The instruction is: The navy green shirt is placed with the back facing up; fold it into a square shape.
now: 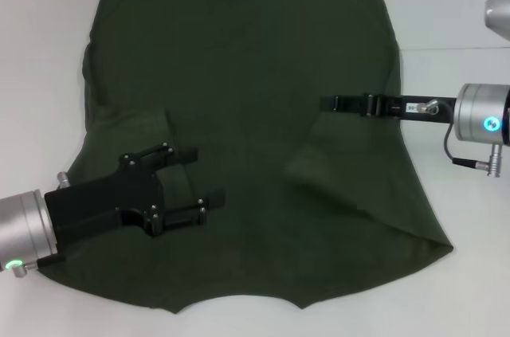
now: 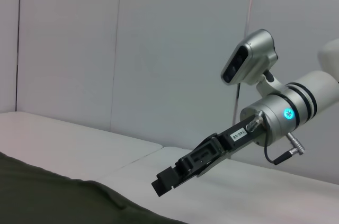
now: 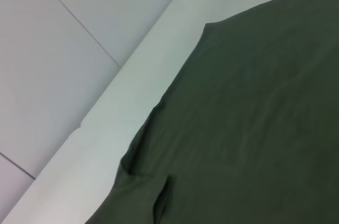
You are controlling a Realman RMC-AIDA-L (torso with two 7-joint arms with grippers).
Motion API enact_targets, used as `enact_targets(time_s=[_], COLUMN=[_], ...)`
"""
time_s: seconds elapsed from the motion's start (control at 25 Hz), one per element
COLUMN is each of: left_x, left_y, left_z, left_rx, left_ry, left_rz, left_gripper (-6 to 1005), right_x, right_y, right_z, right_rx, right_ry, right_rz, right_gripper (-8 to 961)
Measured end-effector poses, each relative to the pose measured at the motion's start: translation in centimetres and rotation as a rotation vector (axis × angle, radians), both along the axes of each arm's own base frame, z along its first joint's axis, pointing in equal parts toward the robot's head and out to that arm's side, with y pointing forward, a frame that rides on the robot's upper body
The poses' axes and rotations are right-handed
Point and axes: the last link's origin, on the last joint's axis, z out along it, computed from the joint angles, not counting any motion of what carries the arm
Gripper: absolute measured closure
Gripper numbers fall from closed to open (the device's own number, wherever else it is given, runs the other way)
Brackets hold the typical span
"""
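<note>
The left tool (image 1: 203, 176) sits at about eight o'clock in the head view, its two black fingers spread apart and holding nothing, hovering over the navy green shirt (image 1: 255, 98). The right tool (image 1: 328, 103) reaches in from three o'clock, edge-on over the shirt's right side; whether its fingers are parted or closed cannot be told. In the left wrist view it (image 2: 161, 184) hangs above the cloth. The shirt lies spread on the white surface (image 1: 462, 289), both sleeves folded inward over its body.
</note>
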Motion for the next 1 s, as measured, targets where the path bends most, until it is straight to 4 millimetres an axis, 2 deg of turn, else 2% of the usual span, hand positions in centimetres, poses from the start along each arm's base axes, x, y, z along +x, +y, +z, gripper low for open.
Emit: enact_targets(time_s=[0.08, 0.32, 0.56, 0.76, 1.0], left_x=[0.0, 0.1, -0.6, -2.3, -4.9], left_y=[0.0, 0.2, 0.1, -0.9, -2.3], left_z=[0.0, 0.1, 1.1, 2.7, 4.2], left_rx=[0.001, 0.003, 0.011, 0.013, 0.028], left_ry=[0.001, -0.003, -0.033, -0.055, -0.03], left_rz=[-0.001, 0.002, 0.071, 0.183, 0.32], left_gripper=[172, 172, 172, 171, 171], right_x=[0.5, 2.0, 2.5, 2.1, 1.6], right_y=[0.0, -0.5, -2.3, -4.6, -6.1], right_z=[0.4, 1.4, 1.4, 0.0, -2.1], right_rx=[0.006, 0.036, 0.073, 0.054, 0.009], right_ry=[0.0, 0.022, 0.087, 0.111, 0.107], right_rz=[-0.019, -0.061, 0.023, 0.167, 0.271], right_gripper=[448, 234, 119, 23, 10])
